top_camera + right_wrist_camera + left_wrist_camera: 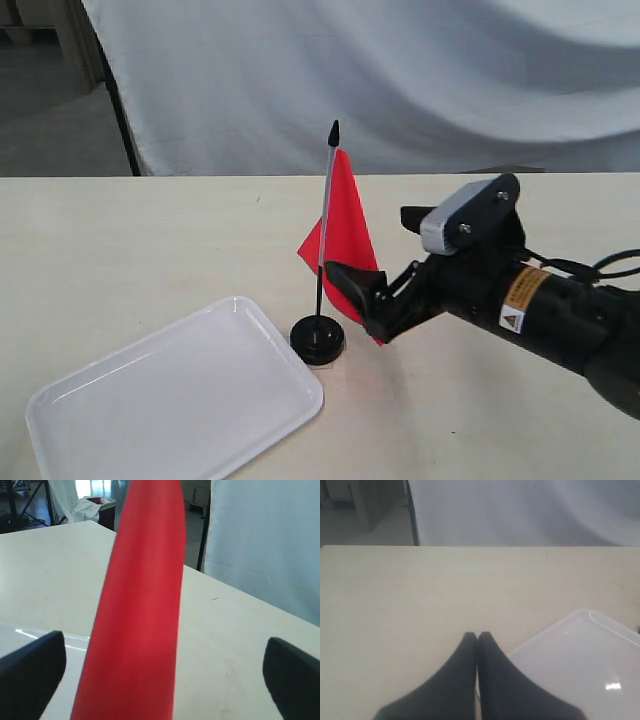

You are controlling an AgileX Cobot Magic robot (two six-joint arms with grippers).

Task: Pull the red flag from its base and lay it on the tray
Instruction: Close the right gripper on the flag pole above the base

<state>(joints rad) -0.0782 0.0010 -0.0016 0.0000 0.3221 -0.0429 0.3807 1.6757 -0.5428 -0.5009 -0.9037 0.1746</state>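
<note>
1. Red flag [345, 225] stands upright in the base [318, 340], silvery pole above, black below, black tip on top. The cloth hangs on the side of the pole towards the right gripper [365, 300].
2. Right jaws are spread wide and gripping nothing. In the right wrist view the red cloth [140, 620] hangs in the gap of the right gripper [162, 672], with clear space to each finger.
3. In the exterior view the near finger overlaps the cloth's lower corner. I cannot tell whether it touches. The pole is just beyond the fingertips, and the base is below and just ahead of them.
4. Base sits flat on the bench [120, 240], touching or nearly touching the tray [170, 400] at its near corner. I can't separate the two.
5. The white, glossy tray lies on the far side of the base from the right jaws.
6. Left gripper [477, 637]: jaws closed, tips pressed together, well above the bench. One tray [580, 650] corner lies just beside the fingers.
7. The left arm is out of the exterior view.
8. A white cloth backdrop [400, 80] hangs behind the bench.
</note>
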